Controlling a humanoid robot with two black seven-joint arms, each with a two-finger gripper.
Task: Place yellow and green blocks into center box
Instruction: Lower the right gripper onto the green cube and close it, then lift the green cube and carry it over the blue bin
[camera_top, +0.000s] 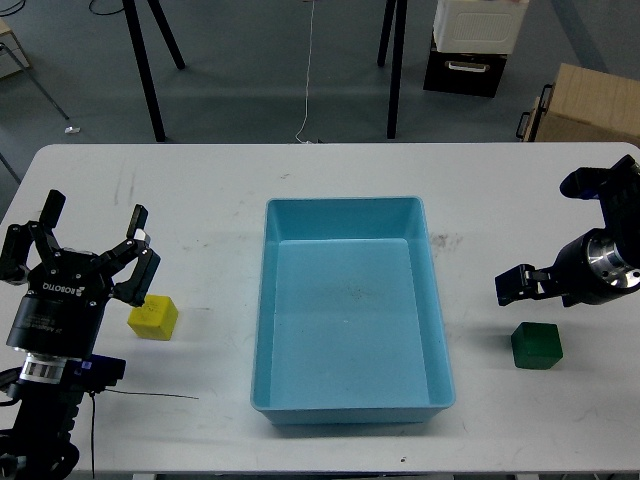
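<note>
A yellow block (153, 316) lies on the white table left of the light blue box (345, 204), which stands empty in the middle. A green block (536, 345) lies to the right of the box. My left gripper (92, 228) is open; its body is just left of the yellow block, with one finger right above the block. My right gripper (551, 234) is open, above and slightly behind the green block, with its lower finger (517, 285) close to the block's far left corner. Neither gripper holds anything.
A thin black cable (140, 396) lies on the table near the front left. Beyond the table's far edge stand black tripod legs (145, 75), a black and white crate (470, 45) and a cardboard box (590, 105).
</note>
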